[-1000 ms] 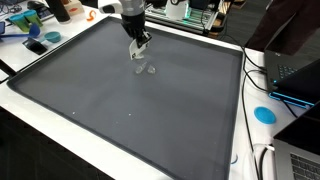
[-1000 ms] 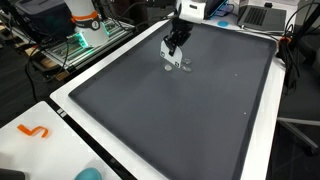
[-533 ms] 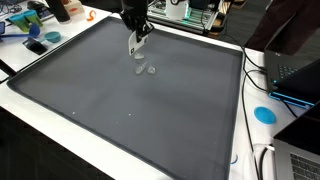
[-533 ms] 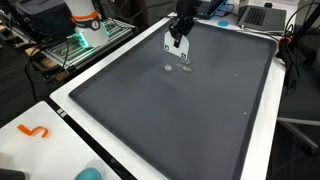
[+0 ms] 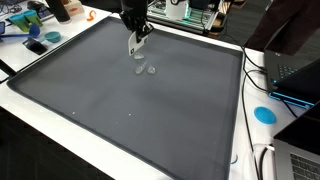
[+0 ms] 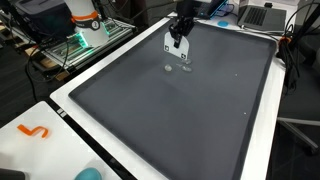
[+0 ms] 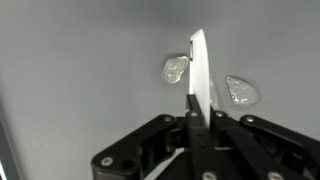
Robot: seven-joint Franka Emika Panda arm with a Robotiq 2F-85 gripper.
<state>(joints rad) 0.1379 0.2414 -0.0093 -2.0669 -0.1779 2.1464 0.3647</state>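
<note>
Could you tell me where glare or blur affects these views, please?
Wrist view: the thin white strip in the shut black gripper is overexposed; the three small clear glossy pieces look slightly soft. Both exterior views: soft, even light on the dark grey mat, no hard shadows.

Black plastic jaws pinch a smooth white strip [image 7: 198, 65] above glossy clear pieces [image 7: 240, 91] on a matt grey mat [image 7: 80, 60].

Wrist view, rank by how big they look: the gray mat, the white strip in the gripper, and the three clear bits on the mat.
Largest: gray mat, filling the view.
Next: white strip, though nearness to the camera inflates it.
Last: clear bit by the strip and the other two clear bits: alike, no ranking.
</note>
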